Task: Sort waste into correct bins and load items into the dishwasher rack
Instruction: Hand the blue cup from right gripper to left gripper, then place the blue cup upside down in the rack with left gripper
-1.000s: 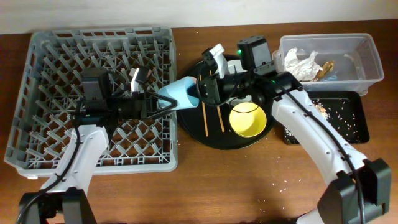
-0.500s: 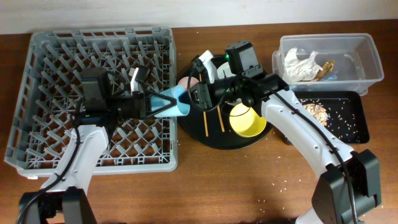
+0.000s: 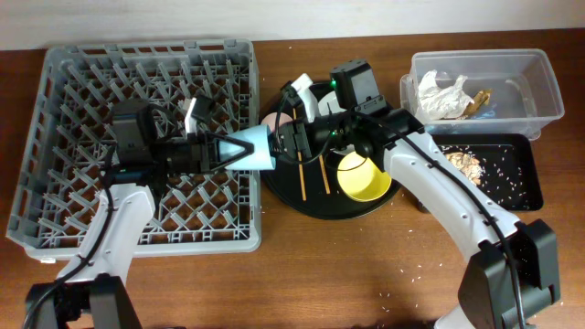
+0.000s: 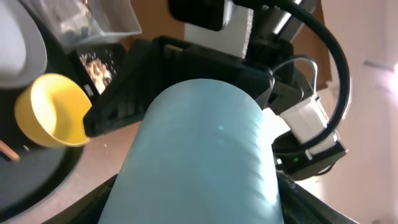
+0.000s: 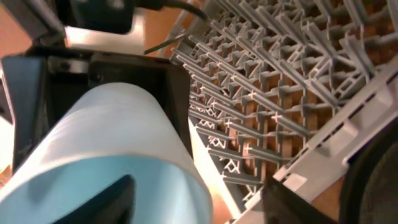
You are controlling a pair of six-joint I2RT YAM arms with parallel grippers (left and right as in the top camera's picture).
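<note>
Slippage is my main worry. My left gripper (image 3: 228, 152) is clenched on the base end of the blue cup (image 3: 258, 149), holding it sideways in the air over the right rim of the dishwasher rack (image 3: 73, 82), about mid-bench. The wall looks tapered, so the pinch could squeeze it out. My right gripper (image 3: 291, 142) sits just beside the cup's mouth with its jaws spread, one finger clear of the wall. A careless swing could knock the cup onto the round black tray (image 3: 302, 208) and chopsticks (image 3: 301, 175), or wedge it crooked on the pegs.
</note>
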